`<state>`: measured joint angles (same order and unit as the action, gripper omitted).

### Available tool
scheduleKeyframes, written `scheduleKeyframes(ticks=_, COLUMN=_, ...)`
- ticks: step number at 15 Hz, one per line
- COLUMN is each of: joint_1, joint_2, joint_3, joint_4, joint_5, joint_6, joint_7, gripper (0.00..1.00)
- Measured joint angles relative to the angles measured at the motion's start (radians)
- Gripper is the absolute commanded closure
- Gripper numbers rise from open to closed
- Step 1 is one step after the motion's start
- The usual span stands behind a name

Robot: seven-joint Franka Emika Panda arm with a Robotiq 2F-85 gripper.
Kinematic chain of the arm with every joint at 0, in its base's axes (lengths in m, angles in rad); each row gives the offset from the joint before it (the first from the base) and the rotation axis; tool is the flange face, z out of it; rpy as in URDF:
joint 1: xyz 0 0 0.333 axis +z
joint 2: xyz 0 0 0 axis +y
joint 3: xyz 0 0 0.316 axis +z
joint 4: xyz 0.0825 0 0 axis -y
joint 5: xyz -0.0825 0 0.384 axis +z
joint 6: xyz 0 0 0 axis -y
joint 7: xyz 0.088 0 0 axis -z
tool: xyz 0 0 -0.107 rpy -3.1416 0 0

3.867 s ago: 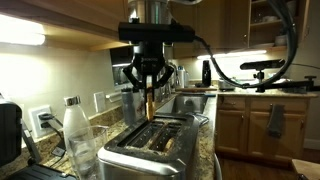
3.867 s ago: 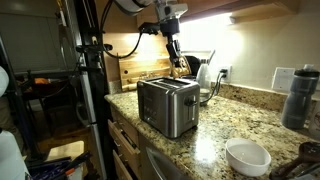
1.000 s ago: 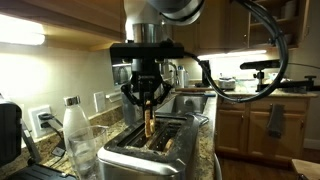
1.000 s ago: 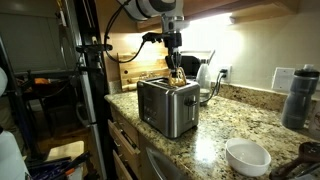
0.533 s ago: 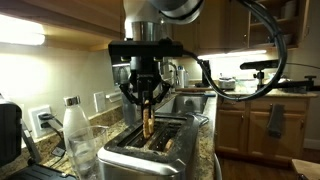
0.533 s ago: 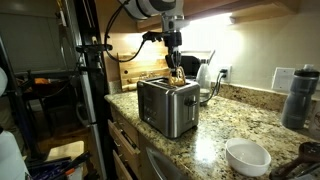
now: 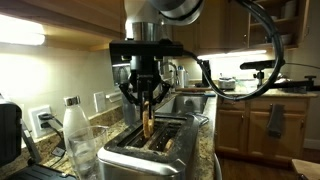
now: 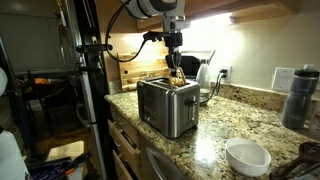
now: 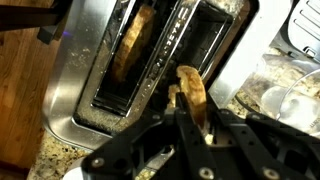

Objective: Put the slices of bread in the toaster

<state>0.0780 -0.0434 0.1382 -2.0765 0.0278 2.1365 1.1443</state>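
Observation:
The shiny steel toaster [image 7: 140,152] [image 8: 166,108] [image 9: 80,85] stands on the granite counter. One slice of bread [image 9: 133,45] sits in a slot. My gripper [image 7: 147,103] [image 8: 176,68] [image 9: 190,125] hangs right above the toaster, shut on a second slice of bread [image 7: 148,122] [image 9: 193,93], held upright. Its lower end reaches the top of the other slot. In an exterior view the held slice [image 8: 178,78] shows just over the toaster's top.
A clear bottle with a silver-grey cap [image 7: 76,130] stands beside the toaster. A white bowl [image 8: 247,157] and a dark bottle [image 8: 298,96] are on the counter. A wooden board [image 8: 135,70] leans on the wall. A black stand [image 8: 92,90] is near the counter's edge.
Since 3.9 s ago the gripper has come down with the slice to the slot. In the last second it has barely moved.

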Motion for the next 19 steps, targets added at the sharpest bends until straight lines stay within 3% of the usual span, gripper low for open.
scheduleKeyframes(ticks=6, joint_1=0.0, joint_2=0.003, joint_3=-0.008, joint_4=0.0, joint_5=0.001, joint_6=0.0, joint_7=-0.013, gripper=0.09)
scheduleKeyframes(ticks=8, joint_1=0.0, joint_2=0.003, joint_3=-0.01, joint_4=0.0, joint_5=0.001, joint_6=0.001, joint_7=-0.033, gripper=0.0)
scheduleKeyframes(ticks=9, joint_1=0.0, joint_2=0.003, joint_3=-0.011, joint_4=0.0, joint_5=0.0, joint_6=0.001, joint_7=-0.043, gripper=0.15)
scheduleKeyframes(ticks=11, joint_1=0.0, joint_2=0.002, joint_3=-0.014, joint_4=0.0, joint_5=-0.001, joint_6=0.001, joint_7=-0.055, gripper=0.02)
scheduleKeyframes(ticks=12, joint_1=0.0, joint_2=0.002, joint_3=-0.014, joint_4=0.0, joint_5=-0.001, joint_6=0.001, joint_7=-0.059, gripper=0.0)
scheduleKeyframes(ticks=19, joint_1=0.0, joint_2=0.002, joint_3=-0.015, joint_4=0.0, joint_5=-0.001, joint_6=0.001, joint_7=-0.064, gripper=0.0)
